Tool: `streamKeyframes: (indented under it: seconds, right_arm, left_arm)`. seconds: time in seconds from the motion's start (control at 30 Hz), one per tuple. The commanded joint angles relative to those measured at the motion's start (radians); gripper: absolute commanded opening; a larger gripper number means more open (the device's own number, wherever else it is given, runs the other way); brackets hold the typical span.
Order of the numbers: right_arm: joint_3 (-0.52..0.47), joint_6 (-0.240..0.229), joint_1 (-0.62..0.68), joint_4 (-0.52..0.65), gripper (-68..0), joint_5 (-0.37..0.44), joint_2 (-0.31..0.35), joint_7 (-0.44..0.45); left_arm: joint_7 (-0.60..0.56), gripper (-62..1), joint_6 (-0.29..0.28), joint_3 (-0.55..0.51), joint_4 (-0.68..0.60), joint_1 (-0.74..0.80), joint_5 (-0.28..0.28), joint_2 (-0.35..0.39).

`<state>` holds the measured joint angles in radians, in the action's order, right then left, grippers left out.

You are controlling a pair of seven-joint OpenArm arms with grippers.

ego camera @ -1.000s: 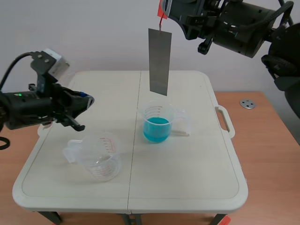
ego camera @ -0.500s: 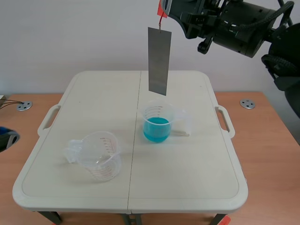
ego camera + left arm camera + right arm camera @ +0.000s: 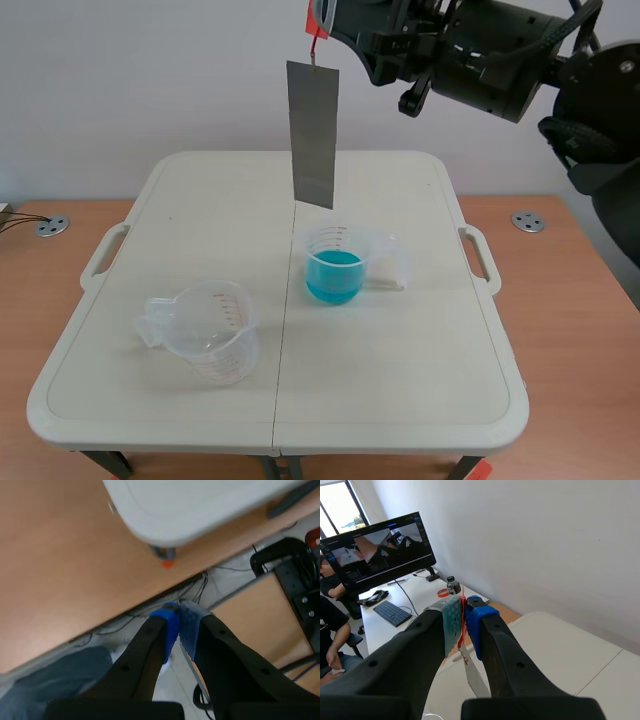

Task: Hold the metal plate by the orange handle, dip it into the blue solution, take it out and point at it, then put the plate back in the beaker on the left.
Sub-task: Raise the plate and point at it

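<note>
Table (image 3: 400, 350) | right jaws clamp orange handle (image 3: 314, 22), plate (image 3: 312, 135) hanging | left jaws closed, empty

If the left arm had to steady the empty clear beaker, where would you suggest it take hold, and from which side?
Probably by its handle, coming in low from the robot's left: the empty beaker stands upright with the handle jutting toward that side, away from the beaker of blue solution. Its round clear wall looks too wide to pinch surely.
</note>
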<state>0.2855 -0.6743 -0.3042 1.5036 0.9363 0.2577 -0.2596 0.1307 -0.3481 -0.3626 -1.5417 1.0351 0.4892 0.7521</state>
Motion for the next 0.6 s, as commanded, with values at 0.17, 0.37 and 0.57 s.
streamKeyframes:
  seconds: [0.17,0.37,0.57]
  right_arm:
    - [0.057,-0.003,-0.029,0.038,-66.0,0.037,0.002,0.038]
    - [0.125,-0.003,-0.031,0.038,-66.0,0.039,-0.004,0.042]
    - [0.175,-0.003,-0.031,0.039,-66.0,0.040,-0.026,0.045]
  left_arm:
    - [-0.010,-59.1,-0.005,0.001,-0.003,0.057,-0.105,-0.137]
    - [-0.002,-59.1,-0.006,0.002,-0.003,0.087,-0.208,-0.259]
    - [-0.003,-59.1,-0.006,0.005,-0.003,0.109,-0.290,-0.385]
